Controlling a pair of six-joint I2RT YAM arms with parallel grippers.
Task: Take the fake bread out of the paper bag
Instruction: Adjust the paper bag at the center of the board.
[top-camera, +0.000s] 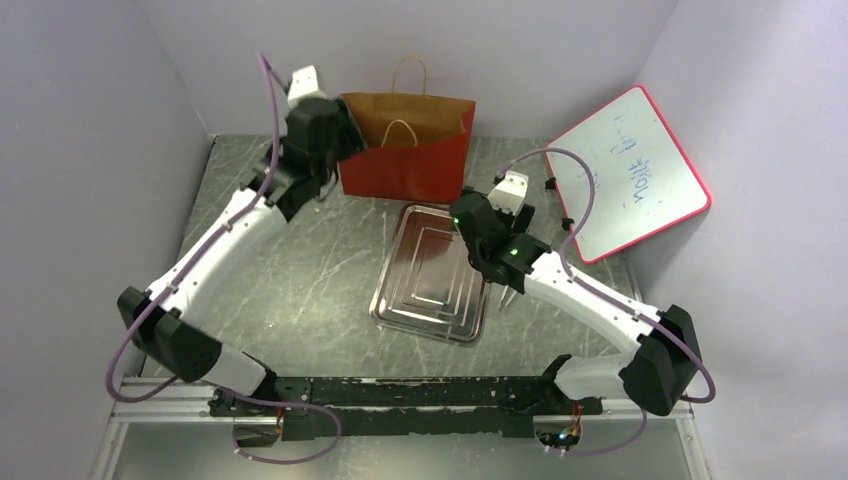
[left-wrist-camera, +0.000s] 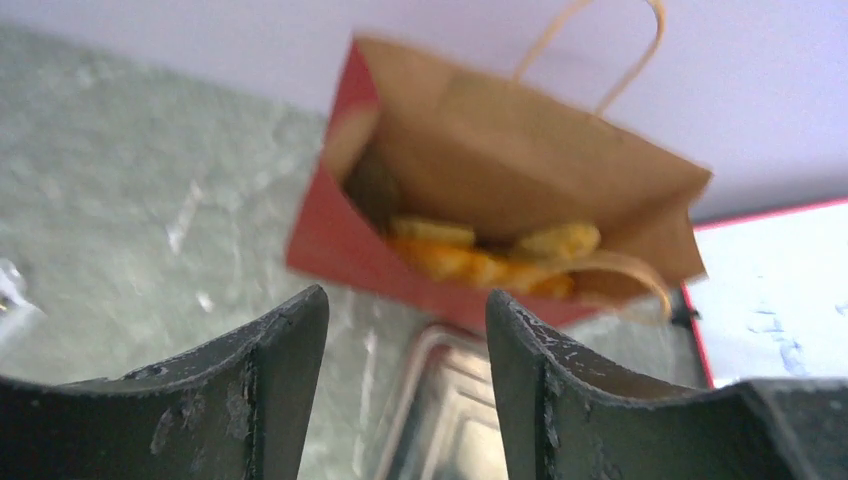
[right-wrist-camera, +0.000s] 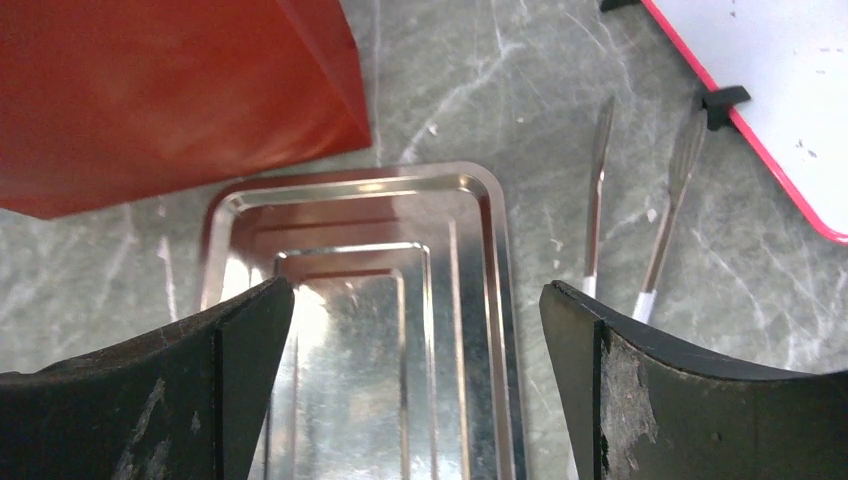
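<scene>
While the paper bag (top-camera: 405, 150) stands upright at the far side of the desk (top-camera: 300, 270), its top is open and the fake bread (left-wrist-camera: 480, 262) lies inside it, down at the bottom. The bread looks shiny and yellow-orange, but the left wrist view is blurry, so I cannot count the pieces. The bag is red outside and brown inside, with two string handles sticking up.

The left pincer (left-wrist-camera: 407, 300) is held up high by the left top corner of the bag, and its camera looks down into the bag. Its two fingers are apart and there is nothing between them.

The right pincer (right-wrist-camera: 415, 290) hangs over the far right part of a shiny metal tray (top-camera: 400, 215). Its fingers are spread wide and hold nothing.

The tray lies flat on the desk, just on the near side of the bag. Two thin metal tools (right-wrist-camera: 595, 200) lie on the desk just right of the tray. A whiteboard (top-camera: 625, 170) with a red edge leans at the far right
</scene>
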